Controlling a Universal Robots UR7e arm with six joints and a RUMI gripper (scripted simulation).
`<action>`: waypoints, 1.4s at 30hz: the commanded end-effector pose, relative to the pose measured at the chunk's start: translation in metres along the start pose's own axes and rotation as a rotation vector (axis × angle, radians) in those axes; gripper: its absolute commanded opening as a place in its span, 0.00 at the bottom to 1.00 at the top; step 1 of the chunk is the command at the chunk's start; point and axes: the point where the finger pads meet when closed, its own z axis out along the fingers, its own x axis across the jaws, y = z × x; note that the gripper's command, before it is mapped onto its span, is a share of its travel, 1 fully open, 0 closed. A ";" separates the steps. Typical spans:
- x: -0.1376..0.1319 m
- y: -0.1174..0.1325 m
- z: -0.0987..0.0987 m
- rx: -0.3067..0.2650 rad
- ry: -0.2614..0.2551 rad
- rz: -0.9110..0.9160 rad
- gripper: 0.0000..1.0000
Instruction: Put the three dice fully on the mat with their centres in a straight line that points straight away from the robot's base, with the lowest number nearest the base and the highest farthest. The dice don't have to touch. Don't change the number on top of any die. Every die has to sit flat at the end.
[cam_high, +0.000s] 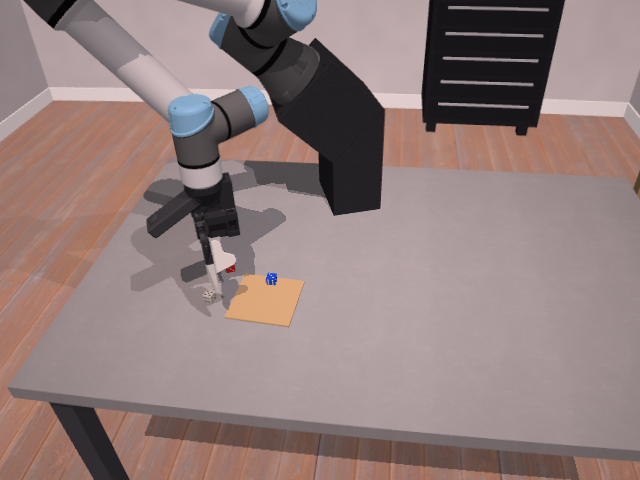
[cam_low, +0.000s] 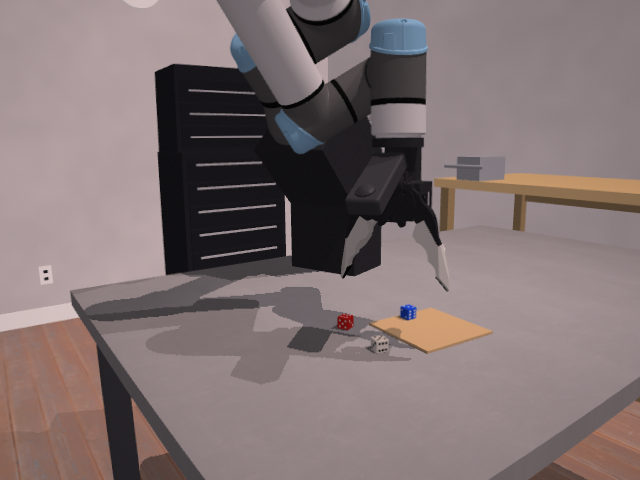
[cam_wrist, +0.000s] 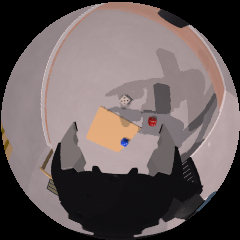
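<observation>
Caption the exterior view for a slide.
Open pincer hovers above red die and white die; blue die on mat.

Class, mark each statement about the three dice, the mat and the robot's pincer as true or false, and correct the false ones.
1. The small blue die sits on the flat tan square mat. True.
2. The small red die sits on the mat. False: it rests on the grey table top, beside the mat.
3. The pincer is open and holds nothing. True.
4. The small white die is gripped in the pincer. False: it lies on the table, just off the mat's edge.
5. The pincer hangs above the dice without touching them. True.
</observation>
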 end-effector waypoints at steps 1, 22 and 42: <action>0.001 -0.006 0.000 0.001 0.006 0.136 1.00; 0.008 -0.014 0.000 0.003 0.005 0.518 1.00; 0.011 -0.017 0.001 0.003 0.005 0.678 1.00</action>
